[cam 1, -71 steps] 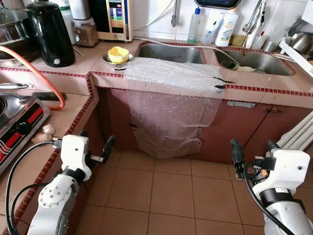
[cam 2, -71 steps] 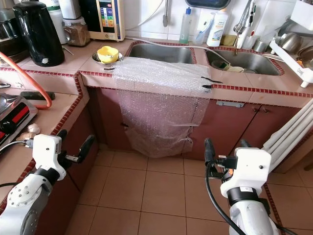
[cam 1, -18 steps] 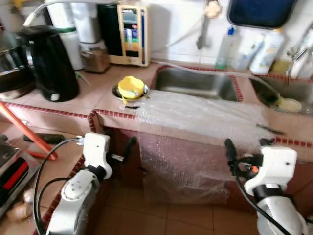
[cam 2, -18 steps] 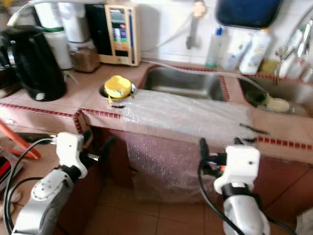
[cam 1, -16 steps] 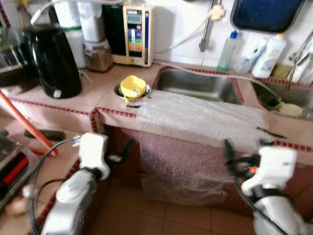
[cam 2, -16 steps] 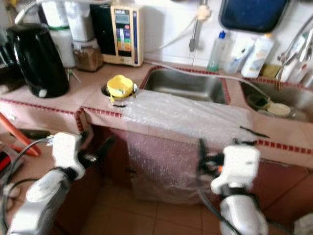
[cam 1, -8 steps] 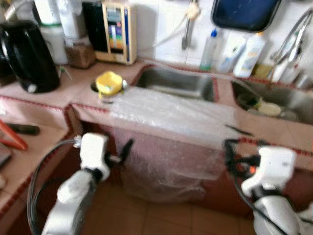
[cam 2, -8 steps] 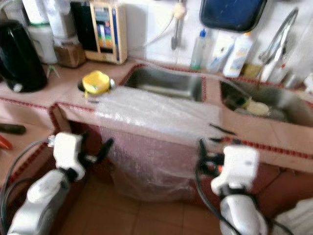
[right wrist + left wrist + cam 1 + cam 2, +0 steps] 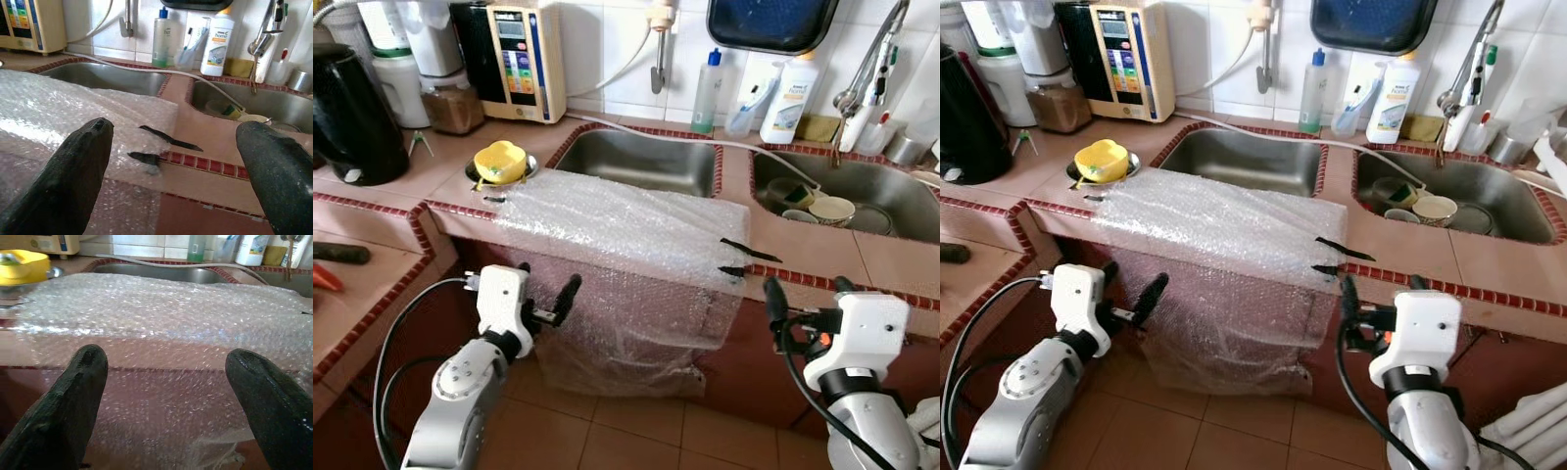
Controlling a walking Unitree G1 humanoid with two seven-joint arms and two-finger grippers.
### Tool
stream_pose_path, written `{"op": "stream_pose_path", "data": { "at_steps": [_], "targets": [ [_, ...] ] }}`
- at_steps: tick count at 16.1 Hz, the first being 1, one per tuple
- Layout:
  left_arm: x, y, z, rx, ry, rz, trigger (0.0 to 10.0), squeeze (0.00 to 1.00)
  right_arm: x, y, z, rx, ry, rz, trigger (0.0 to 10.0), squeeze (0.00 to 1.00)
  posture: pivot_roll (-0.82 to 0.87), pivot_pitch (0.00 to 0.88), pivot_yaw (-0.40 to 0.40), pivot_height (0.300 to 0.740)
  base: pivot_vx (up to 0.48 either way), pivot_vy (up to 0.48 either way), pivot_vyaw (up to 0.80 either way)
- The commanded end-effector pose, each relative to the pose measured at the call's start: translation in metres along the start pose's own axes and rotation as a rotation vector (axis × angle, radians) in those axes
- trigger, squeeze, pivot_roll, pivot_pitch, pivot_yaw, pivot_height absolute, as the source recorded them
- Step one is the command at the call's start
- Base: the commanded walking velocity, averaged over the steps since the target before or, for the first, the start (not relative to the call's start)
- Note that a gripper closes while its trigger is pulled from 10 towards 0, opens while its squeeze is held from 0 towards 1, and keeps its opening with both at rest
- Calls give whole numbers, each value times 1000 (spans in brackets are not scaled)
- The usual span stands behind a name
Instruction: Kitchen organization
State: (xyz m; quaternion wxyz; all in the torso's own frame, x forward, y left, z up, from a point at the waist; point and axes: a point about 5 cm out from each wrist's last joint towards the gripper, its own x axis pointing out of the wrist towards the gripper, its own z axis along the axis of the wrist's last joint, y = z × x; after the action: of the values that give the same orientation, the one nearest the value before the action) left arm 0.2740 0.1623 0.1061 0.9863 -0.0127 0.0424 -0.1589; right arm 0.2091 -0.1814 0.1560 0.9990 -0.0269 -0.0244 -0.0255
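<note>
A sheet of bubble wrap (image 9: 626, 230) lies over the tiled counter edge in front of the left sink basin (image 9: 641, 162) and hangs down the cabinet front. Black tape strips (image 9: 749, 251) hold its right edge. A yellow cup (image 9: 500, 162) sits on a small dish at the wrap's far left corner. My left gripper (image 9: 548, 286) is open and empty, just below the counter edge, facing the hanging wrap (image 9: 161, 333). My right gripper (image 9: 807, 294) is open and empty too, level with the counter rim right of the wrap, with the tape strips (image 9: 168, 138) ahead of it.
The right basin (image 9: 881, 211) holds bowls and dishes under a tap (image 9: 867, 59). Soap bottles (image 9: 783, 83) stand against the tiled wall. A black kettle (image 9: 347, 103), a jar and a water purifier (image 9: 519, 59) stand at the back left. A lower counter (image 9: 362, 294) juts out on my left.
The whole view has shifted right and closer to the sinks and has sharpened, so the camera moved. Both grippers stay open and empty, at about the same height as before.
</note>
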Motion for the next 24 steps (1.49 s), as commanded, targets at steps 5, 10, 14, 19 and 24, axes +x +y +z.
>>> {"op": "stream_pose_path", "data": {
  "at_steps": [5,10,14,19,24],
  "targets": [
    [2,2,0,6,1,-12,10000,0,2,0,2,3,-9,5,10000,0,51,0,-11,740,0,0,-418],
    [2,-1,2,-13,-14,-41,10000,0,1,1,2,0,-8,3,10000,0,45,0,-8,740,0,0,0],
    [3,1,3,-15,-20,-39,10000,0,1,1,2,-4,-10,6,10000,0,43,0,-7,740,0,0,0],
    [4,2,4,-17,-28,-41,10000,0,0,1,2,-8,-11,12,10000,0,38,0,-9,740,205,0,0],
    [5,2,4,-18,-31,-46,10000,0,0,1,3,-14,-12,15,10000,0,35,0,-10,740,353,0,0]
  ]
}}
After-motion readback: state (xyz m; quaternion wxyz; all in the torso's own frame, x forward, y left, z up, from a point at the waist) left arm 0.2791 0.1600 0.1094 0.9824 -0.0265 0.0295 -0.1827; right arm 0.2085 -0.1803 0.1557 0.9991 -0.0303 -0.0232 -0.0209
